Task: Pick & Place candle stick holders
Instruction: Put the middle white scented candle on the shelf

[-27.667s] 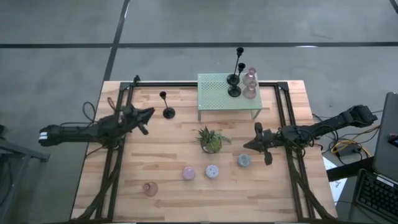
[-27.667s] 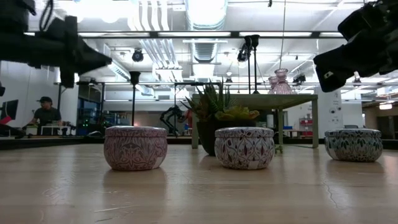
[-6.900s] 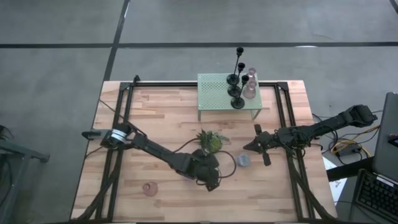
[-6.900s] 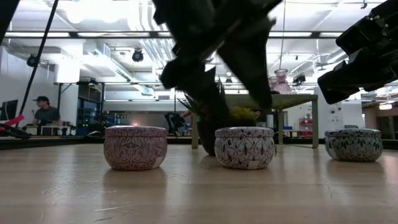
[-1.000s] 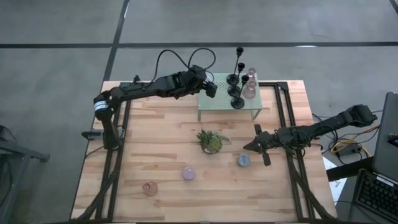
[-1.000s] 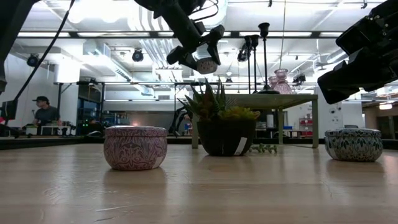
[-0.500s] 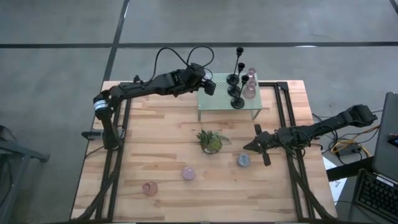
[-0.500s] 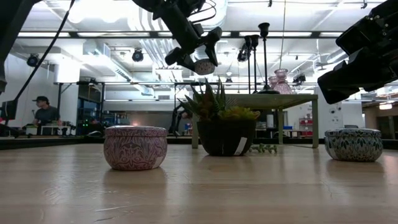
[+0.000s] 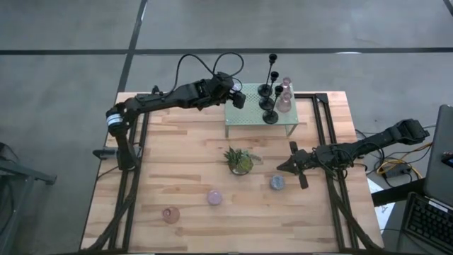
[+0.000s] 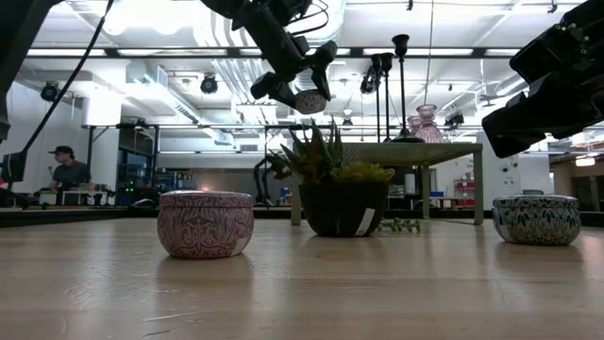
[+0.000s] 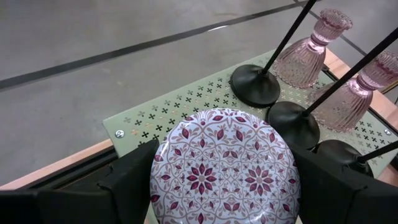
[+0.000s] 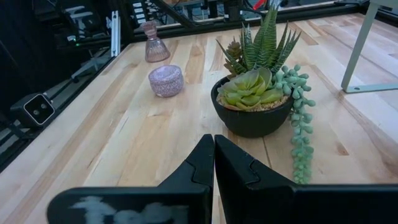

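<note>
My left gripper (image 9: 237, 97) is shut on a small round lilac holder with a patterned lid (image 11: 225, 167), held in the air over the left far corner of the pale green mesh rack (image 9: 248, 112). Three slim black candlesticks (image 9: 268, 104) stand on their round bases on the rack's right part, beside two pink glass holders (image 9: 284, 98). A pink round holder (image 9: 214, 197) and a blue one (image 9: 277, 183) sit on the table near the front. My right gripper (image 9: 296, 165) is shut with nothing in it, above the table just beyond the blue holder. My left gripper pinches the lilac holder by its round side wall (image 11: 155, 186), one finger (image 11: 134, 180) on each of two opposite sides. The fingers slant downward, coming from the table's left. The holder hangs clear above the rack, lid up and a little tilted (image 10: 310, 99).
A spiky green plant in a dark pot (image 9: 241, 161) stands mid-table. Another pink glass holder (image 9: 170, 214) is near the front left. The rack's left half (image 11: 186, 99) shows bare mesh. A person (image 10: 68, 170) sits far off in the room behind.
</note>
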Available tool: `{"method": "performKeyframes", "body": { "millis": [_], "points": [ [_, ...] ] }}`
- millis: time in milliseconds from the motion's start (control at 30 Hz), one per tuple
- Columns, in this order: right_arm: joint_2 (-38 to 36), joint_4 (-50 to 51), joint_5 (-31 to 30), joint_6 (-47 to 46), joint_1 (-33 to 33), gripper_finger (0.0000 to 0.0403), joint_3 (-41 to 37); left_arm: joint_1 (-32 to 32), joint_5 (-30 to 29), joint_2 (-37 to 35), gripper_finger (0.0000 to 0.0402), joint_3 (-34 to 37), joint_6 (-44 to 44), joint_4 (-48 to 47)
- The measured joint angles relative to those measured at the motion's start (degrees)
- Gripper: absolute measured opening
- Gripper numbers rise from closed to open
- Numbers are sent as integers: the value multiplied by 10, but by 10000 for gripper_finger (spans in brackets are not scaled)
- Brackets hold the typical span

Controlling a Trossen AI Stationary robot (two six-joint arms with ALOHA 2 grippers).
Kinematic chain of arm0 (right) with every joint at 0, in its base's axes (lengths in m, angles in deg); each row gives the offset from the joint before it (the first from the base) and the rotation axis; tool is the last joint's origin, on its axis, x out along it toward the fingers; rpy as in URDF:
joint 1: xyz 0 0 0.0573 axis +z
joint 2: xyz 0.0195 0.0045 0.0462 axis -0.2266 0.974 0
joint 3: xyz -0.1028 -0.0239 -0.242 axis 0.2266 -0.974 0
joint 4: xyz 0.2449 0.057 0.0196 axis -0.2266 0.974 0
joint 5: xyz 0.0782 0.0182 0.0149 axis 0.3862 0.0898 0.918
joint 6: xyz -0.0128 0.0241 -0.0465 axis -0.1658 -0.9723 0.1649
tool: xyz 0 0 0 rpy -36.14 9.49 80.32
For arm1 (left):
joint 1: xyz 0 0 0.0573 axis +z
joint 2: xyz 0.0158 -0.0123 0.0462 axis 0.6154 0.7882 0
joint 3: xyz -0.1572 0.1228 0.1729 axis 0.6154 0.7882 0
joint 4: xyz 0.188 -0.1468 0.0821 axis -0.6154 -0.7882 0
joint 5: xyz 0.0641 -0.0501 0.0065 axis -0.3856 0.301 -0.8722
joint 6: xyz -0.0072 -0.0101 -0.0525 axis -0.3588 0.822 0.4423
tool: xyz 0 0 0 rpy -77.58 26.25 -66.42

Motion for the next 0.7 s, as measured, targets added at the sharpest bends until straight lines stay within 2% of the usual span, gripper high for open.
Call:
{"method": "performKeyframes", "body": {
  "millis": [700],
  "points": [
    [0,0,0,0,0,9,0,-3,3,0,309,0,3,0]
  ]
}}
